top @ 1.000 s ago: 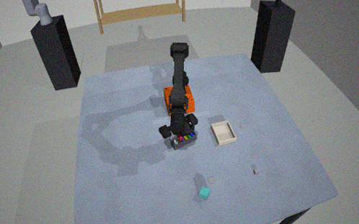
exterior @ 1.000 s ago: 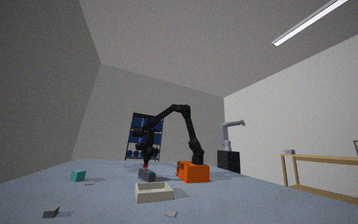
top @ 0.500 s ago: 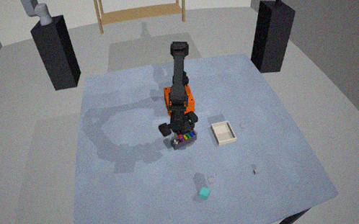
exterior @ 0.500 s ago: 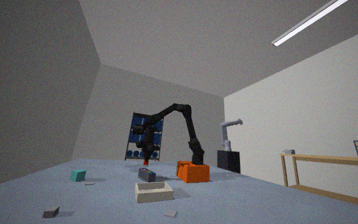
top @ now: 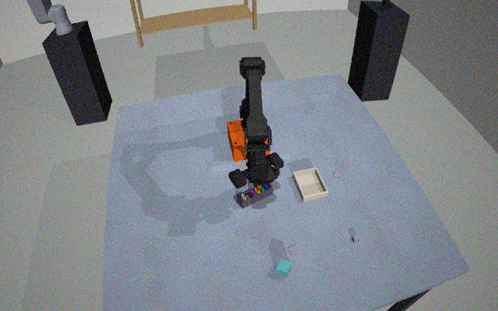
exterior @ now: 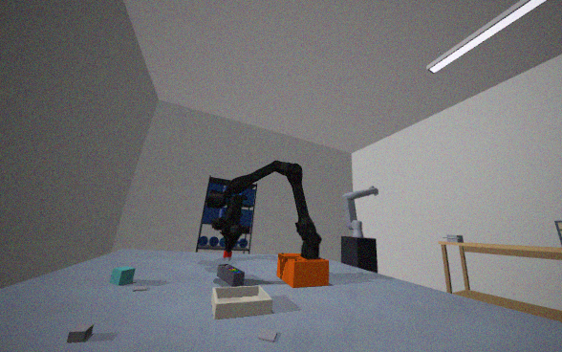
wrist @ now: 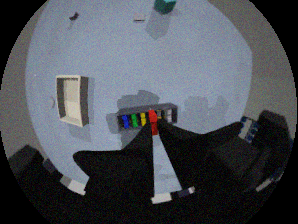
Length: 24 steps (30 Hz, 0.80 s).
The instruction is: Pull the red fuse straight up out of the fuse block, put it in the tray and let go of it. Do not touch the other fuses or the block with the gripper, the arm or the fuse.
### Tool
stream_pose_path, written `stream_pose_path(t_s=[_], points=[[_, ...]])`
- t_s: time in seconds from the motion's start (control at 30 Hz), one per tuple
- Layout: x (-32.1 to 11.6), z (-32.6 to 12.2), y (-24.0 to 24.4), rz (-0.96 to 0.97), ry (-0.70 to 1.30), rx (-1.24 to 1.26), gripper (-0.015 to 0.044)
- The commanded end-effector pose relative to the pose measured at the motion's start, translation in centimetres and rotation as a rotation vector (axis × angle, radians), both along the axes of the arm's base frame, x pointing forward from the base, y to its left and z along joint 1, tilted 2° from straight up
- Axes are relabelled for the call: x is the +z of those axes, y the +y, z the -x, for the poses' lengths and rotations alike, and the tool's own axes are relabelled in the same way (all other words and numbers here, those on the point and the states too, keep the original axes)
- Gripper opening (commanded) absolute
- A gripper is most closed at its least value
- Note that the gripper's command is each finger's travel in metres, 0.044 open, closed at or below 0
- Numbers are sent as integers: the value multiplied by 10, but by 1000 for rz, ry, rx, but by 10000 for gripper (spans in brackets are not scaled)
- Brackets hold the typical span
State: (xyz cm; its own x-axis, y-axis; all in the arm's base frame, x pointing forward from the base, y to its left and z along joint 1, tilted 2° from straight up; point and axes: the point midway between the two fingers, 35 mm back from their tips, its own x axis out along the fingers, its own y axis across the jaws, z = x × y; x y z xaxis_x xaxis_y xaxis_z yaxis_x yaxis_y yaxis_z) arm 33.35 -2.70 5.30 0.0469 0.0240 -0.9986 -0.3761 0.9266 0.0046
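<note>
Top view:
Arm [top: 255, 112]: reaches from the orange base [top: 235, 140] out over the fuse block [top: 253, 195].
Tray [top: 310, 184]: cream, just beside the block, apart from it.
Teal cube [top: 284, 267]: nearer the table edge, well apart.

Exterior view:
Gripper [exterior: 227, 252]: points down, clenched on the red fuse [exterior: 226, 253].
Red fuse: hangs clear above the block [exterior: 230, 275], not touching it.
Tray [exterior: 242, 301]: in front of the block.

Wrist view:
Red fuse [wrist: 153, 119]: pinched at the fingertips, seen over the row of coloured fuses [wrist: 135, 121].
Tray [wrist: 72, 99]: off to the left.
</note>
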Motion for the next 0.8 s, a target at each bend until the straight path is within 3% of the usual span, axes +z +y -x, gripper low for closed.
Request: stream_pose_path(t_s=[0.0,0.77], points=[[0,-3,23,0,4,-1,0],[4,9,159,-13,5,-1,0]])
